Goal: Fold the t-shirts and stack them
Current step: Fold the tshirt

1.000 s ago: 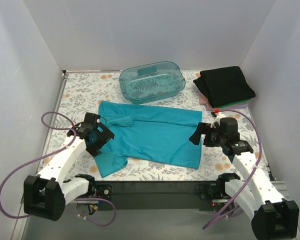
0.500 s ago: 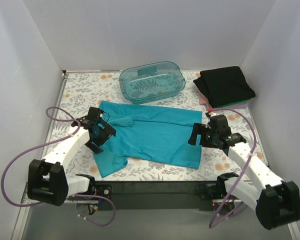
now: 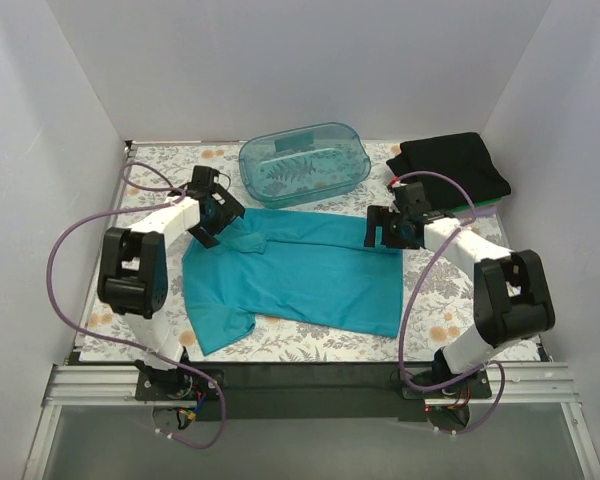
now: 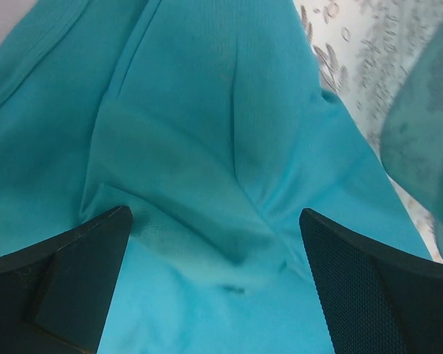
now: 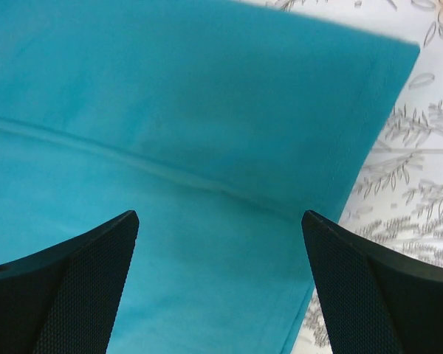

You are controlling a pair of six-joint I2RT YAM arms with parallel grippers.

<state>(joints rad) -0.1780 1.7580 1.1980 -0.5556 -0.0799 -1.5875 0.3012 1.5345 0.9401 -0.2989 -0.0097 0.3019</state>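
Observation:
The teal-blue t-shirt (image 3: 300, 270) lies spread flat on the floral table cover, one sleeve pointing to the front left. My left gripper (image 3: 217, 222) is open above its far left corner, over the wrinkled sleeve and collar cloth (image 4: 207, 169). My right gripper (image 3: 380, 228) is open above the shirt's far right corner (image 5: 332, 96), where a seam runs across. Neither holds cloth. Folded t-shirts sit stacked at the back right: a black one (image 3: 452, 170) on top, pinkish (image 3: 407, 206) and green (image 3: 480, 207) edges showing beneath.
A translucent teal plastic tub (image 3: 304, 163) stands upright just behind the shirt; its blurred edge shows in the left wrist view (image 4: 428, 125). White walls enclose the table (image 3: 150, 190) on three sides. Purple cables loop from both arms.
Both arms have reached away from the near edge to the shirt's far corners, the left to the far left, the right to the far right. Both grippers stay open. The shirt has not moved.

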